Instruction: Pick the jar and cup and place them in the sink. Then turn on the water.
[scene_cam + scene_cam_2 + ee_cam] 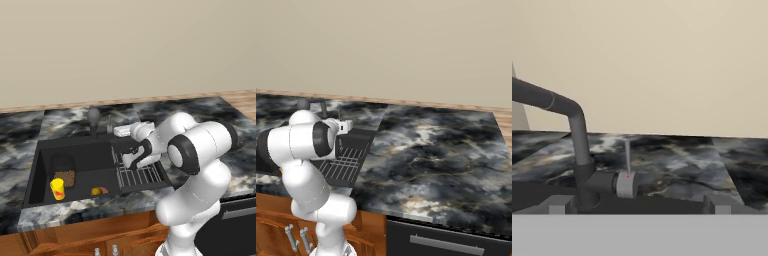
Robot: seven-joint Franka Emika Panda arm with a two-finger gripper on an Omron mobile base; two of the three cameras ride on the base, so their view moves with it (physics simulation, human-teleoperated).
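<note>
A: Jar, brown and speckled (64, 172), and small yellow cup (57, 188) both sit inside the black rectangular sink (80, 162), left base view.

B: Hand view: the grey faucet's thin upright lever (627, 159) stands straight ahead of the gripper (637, 206), jaws wide, holding nothing.

jar (64, 172) and cup (57, 188) in sink (45, 152), cup before jar, rack (137, 176) at right, faucet (93, 120) behind

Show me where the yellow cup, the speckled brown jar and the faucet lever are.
Small bright yellow cup (57, 188), left base view, its side.
Short brown speckled jar (64, 175), left base view, grainy lower body.
Thin grey faucet lever (627, 156), hand view, mid-stem.
</note>
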